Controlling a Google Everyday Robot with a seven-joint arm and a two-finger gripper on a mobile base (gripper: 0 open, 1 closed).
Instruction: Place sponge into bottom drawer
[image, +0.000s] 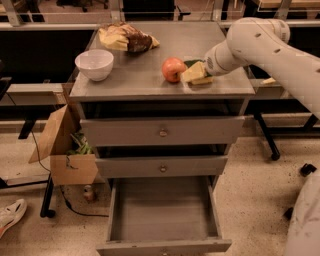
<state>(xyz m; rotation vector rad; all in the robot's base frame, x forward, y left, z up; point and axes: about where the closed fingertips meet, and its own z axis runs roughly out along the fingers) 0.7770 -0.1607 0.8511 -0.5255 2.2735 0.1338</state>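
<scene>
The sponge (196, 74), dark green, is on the grey cabinet top (145, 80), right next to a red-orange apple (173, 69). My gripper (205, 69) is at the end of the white arm, which reaches in from the right. Its yellow fingers are closing around the sponge. The bottom drawer (165, 245) is pulled out wide below. Its grey tray holds nothing.
A white bowl (94, 64) and a crumpled snack bag (125, 38) sit on the left and back of the cabinet top. The two upper drawers (162, 132) with round knobs are closed. A cardboard box (65, 150) stands on the floor at the left.
</scene>
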